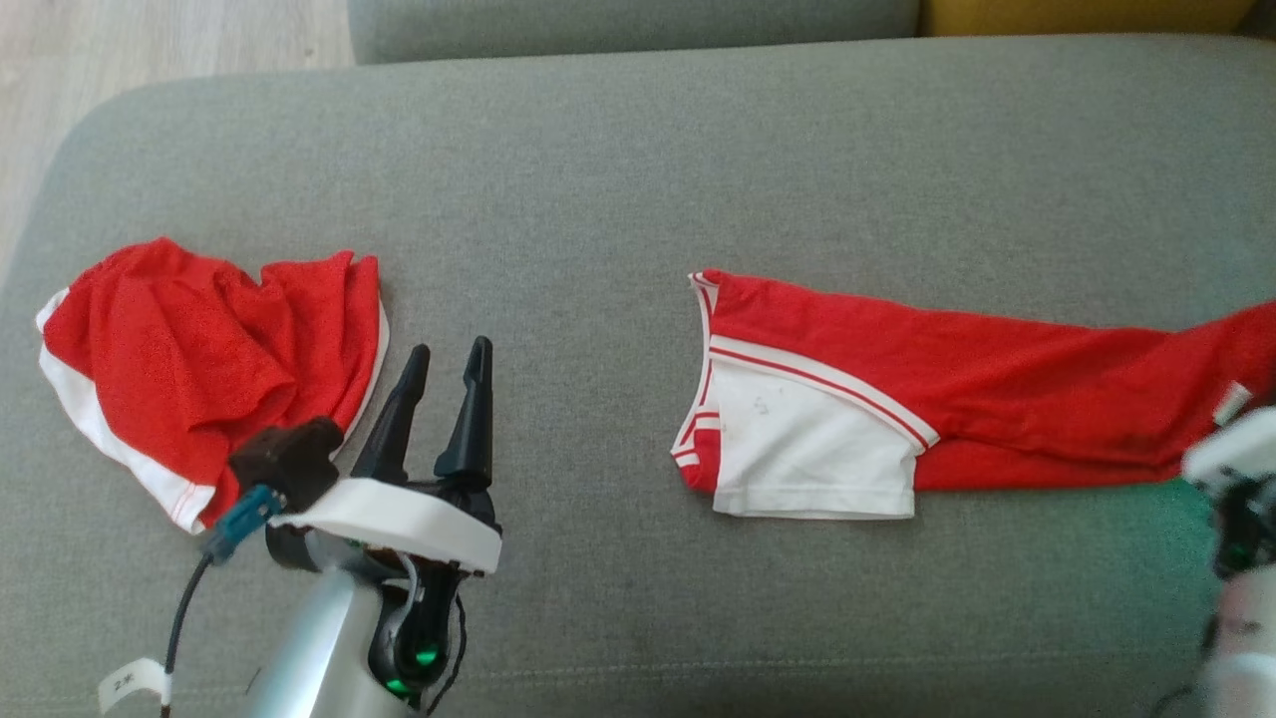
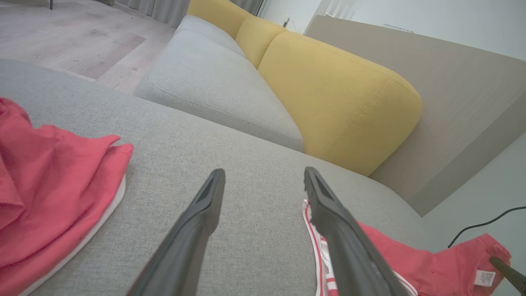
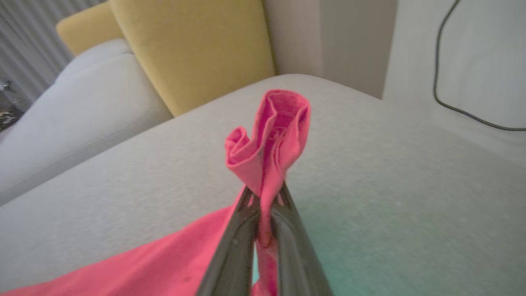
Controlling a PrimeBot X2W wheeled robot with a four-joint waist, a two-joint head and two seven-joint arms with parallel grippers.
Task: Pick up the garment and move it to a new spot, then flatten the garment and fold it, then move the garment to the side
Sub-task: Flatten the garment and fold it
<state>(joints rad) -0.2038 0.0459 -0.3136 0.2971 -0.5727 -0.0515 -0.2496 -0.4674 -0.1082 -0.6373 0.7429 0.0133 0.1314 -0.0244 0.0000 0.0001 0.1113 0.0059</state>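
Note:
The garment point(image 1: 897, 349), red with a white sleeve and red-striped trim, lies stretched out across the right half of the grey cushion point(image 1: 598, 179). My right gripper point(image 3: 265, 197) is shut on a bunched red end of the garment point(image 3: 271, 131), which curls up above the fingertips. In the head view only that arm's blurred white wrist point(image 1: 1231, 469) shows, at the right edge. My left gripper point(image 1: 449, 364) hovers open over bare cushion between the two heaps of cloth, nothing between its fingers point(image 2: 205, 205). The garment's striped edge point(image 2: 316, 238) lies just beyond its right finger.
A second red and white garment point(image 1: 199, 339) lies crumpled at the cushion's left end, close to my left gripper. Behind stand another grey seat point(image 2: 213, 82) and yellow backrests point(image 2: 341, 94). Wooden floor point(image 1: 100, 50) is at far left. A dark cable point(image 3: 452, 107) runs along the wall.

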